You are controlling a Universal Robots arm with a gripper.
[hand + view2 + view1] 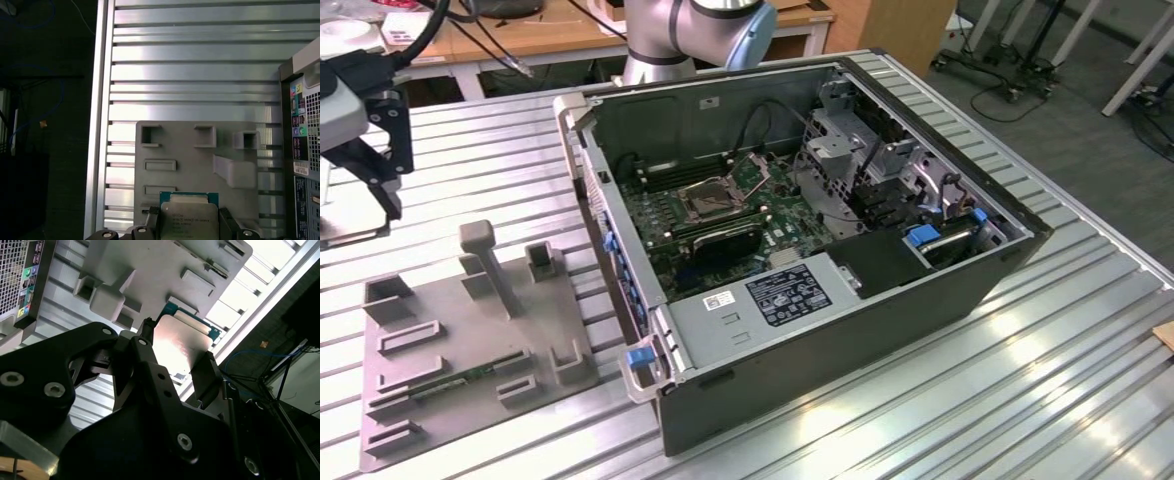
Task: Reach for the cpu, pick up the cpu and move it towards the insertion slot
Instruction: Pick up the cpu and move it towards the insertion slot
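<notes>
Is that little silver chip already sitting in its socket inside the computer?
No, the cpu is held in the gripper outside the computer case, and the insertion slot shows a dark centre.

1. The gripper (176,349) clamps its two black fingers (204,376) against opposite edges of the cpu (181,340). The chip's silver top faces the camera, and a green border shows at its far edge.
2. Beyond the fingertips, a grey fixture tray (150,265) with raised blocks and recesses lies on the slatted aluminium table (260,280).
3. Off to one side of the gripper stands the computer case (20,285), showing its port panel and mesh.
</notes>
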